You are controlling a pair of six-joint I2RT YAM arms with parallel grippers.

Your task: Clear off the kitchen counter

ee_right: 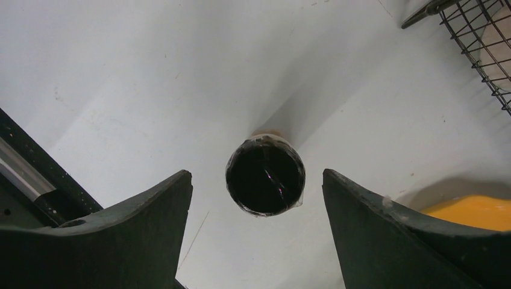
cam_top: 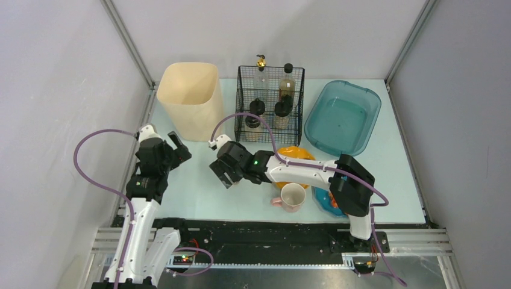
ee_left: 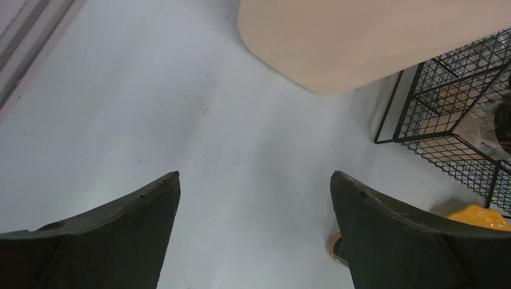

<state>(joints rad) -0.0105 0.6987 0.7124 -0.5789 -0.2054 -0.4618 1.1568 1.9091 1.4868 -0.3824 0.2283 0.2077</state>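
Note:
The kitchen counter (cam_top: 193,195) is a pale mint-blue tabletop. A small bottle with a black cap (ee_right: 265,177) stands upright on it, seen from straight above in the right wrist view. My right gripper (ee_right: 257,173) hangs over it, open, with a gap between the cap and each finger. In the top view this gripper (cam_top: 222,174) hides the bottle. My left gripper (cam_top: 179,149) is open over bare counter beside the cream bin, holding nothing (ee_left: 255,174). The bottle's edge (ee_left: 332,245) peeks out by its right finger.
A cream bin (cam_top: 188,99) stands at the back left, and a black wire basket (cam_top: 269,102) with several bottles at the back middle. A teal tub (cam_top: 342,116) sits back right. An orange dish (cam_top: 295,153), pink mug (cam_top: 291,197) and blue dish (cam_top: 324,201) lie under the right arm.

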